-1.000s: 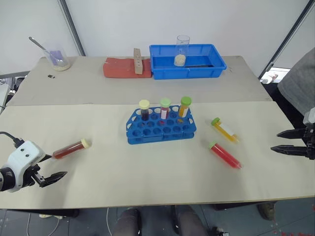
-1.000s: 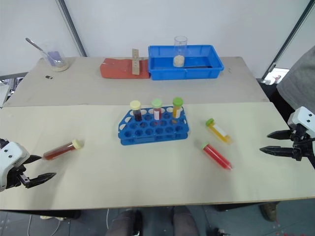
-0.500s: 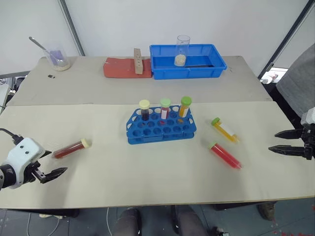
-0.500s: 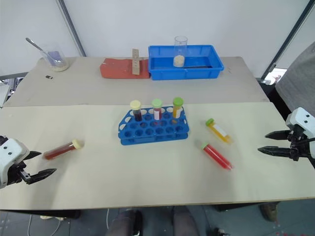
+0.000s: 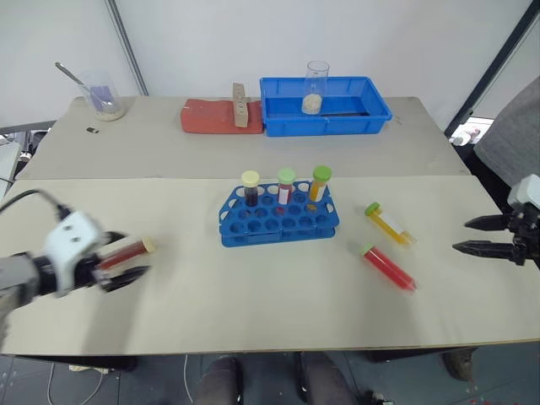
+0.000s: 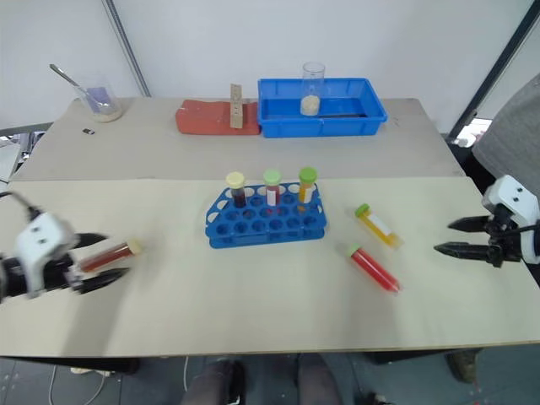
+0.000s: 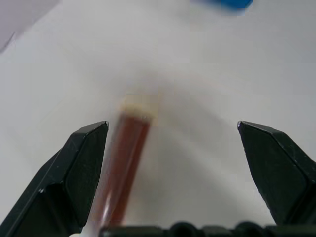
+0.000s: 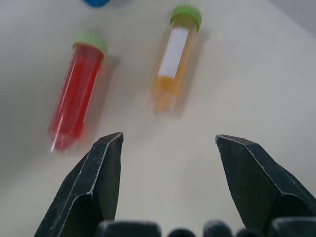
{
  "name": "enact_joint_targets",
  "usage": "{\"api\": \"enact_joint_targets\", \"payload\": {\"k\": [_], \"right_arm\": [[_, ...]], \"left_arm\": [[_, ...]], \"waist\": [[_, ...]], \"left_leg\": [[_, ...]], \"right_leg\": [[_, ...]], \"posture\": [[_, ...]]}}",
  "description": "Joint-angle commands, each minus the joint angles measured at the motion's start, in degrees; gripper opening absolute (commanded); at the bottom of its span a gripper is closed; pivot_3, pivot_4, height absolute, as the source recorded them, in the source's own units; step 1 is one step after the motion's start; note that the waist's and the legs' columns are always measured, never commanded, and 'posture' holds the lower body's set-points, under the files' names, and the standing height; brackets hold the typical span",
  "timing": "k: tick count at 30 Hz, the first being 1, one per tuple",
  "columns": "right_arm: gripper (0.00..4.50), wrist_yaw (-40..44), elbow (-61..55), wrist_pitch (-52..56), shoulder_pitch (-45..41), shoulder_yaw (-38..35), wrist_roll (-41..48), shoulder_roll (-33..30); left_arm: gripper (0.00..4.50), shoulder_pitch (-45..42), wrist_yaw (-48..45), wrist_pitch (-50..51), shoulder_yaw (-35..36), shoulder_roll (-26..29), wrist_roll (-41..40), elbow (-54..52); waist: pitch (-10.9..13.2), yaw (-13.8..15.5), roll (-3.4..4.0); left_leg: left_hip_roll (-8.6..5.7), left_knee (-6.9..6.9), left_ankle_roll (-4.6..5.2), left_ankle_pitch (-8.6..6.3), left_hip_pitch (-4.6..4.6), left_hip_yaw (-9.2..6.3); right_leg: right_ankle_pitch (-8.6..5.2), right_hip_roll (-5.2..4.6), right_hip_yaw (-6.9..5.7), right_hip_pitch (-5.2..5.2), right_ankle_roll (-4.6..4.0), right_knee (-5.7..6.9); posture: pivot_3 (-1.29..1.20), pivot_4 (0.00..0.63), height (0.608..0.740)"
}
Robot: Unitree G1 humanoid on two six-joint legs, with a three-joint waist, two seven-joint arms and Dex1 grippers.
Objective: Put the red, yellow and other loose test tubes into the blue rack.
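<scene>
Beige table [image 5: 253,287] — white wall [image 5: 253,38]

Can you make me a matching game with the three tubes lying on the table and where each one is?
Things:
1. dark red tube
2. yellow tube
3. bright red tube

Places:
A. lying on the right, closer to the blue rack's back row
B. between the open left end effector's fingers
C. lying on the right, closer to the table's front edge

Pairs: 1-B, 2-A, 3-C
</scene>
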Motion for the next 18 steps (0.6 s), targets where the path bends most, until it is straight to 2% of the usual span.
{"api": "enact_joint_targets", "payload": {"k": [1, 6, 10, 18], "right_arm": [[3.34, -2.5, -3.3, 1.4, -3.4, 3.5, -2.5, 1.2], [3.34, -5.7, -2.3, 7.8, -12.3, 13.0, -9.8, 4.5], [3.34, -5.2, 4.2, 12.8, -22.2, 20.4, -14.9, 9.5], [3.34, -7.2, 27.2, 10.7, -37.7, 28.6, -23.4, 20.3]], "left_arm": [[4.48, -5.4, 0.7, 3.2, -6.6, -1.2, -3.5, -6.3], [4.48, -14.1, 1.2, 4.1, -15.3, -4.8, -4.4, -7.9], [4.48, -19.1, 1.5, 4.2, -19.8, -7.7, -4.2, -8.3], [4.48, -20.6, 3.7, 1.4, -23.2, -12.8, -3.4, -11.1]], "waist": [[0.0, -0.1, -0.01], [0.0, -0.4, 0.0], [0.0, -0.4, -0.01], [0.0, -0.2, -0.01]], "left_leg": [[0.02, 0.07, 0.0, 0.0, -0.02, -0.02], [0.02, 0.09, 0.01, 0.0, -0.05, -0.05], [0.01, 0.24, 0.01, 0.01, -0.11, -0.09], [-0.09, 0.26, 0.02, 0.0, -0.28, -0.19]], "right_leg": [[0.08, 0.04, 0.0, 0.0, 0.13, 0.03], [0.18, 0.11, 0.06, -0.04, -0.08, 0.08], [0.22, 0.16, 0.07, -0.03, -0.03, 0.07], [0.3, 0.11, 0.07, -0.01, -0.13, -0.05]], "posture": [[0.0, 0.15, 0.74], [0.0, 0.15, 0.74], [0.0, 0.15, 0.74], [0.0, 0.15, 0.74]]}}
